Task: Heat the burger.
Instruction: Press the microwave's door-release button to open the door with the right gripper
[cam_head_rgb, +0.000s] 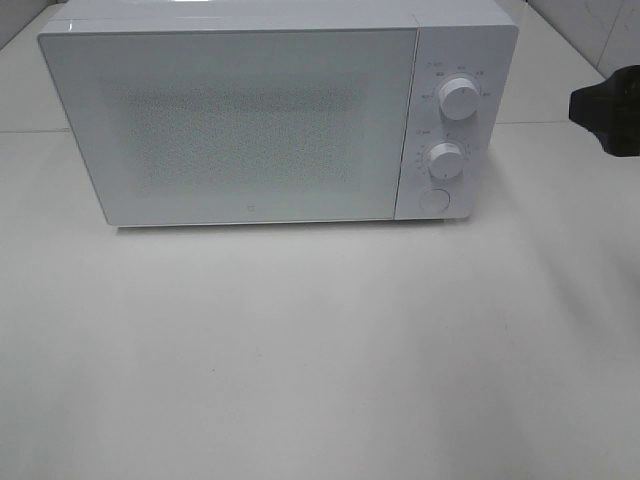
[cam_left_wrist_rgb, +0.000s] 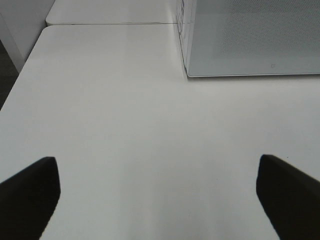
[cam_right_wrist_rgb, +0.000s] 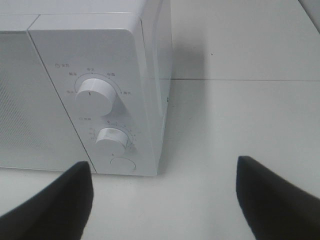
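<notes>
Standing wide and empty, the right gripper (cam_right_wrist_rgb: 163, 166) faces the knobs (cam_right_wrist_rgb: 95, 96) of the closed microwave (cam_head_rgb: 240, 110); the left gripper (cam_left_wrist_rgb: 157, 161), equally wide, hangs over the desk (cam_head_rgb: 320, 380). The burger is not in view. An off-centre approach could slip off a knob or shove the microwave.

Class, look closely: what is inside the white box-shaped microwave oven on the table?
The white box-shaped microwave oven has its pale speckled door shut. Only the door's front shows; whatever lies inside is covered.
</notes>
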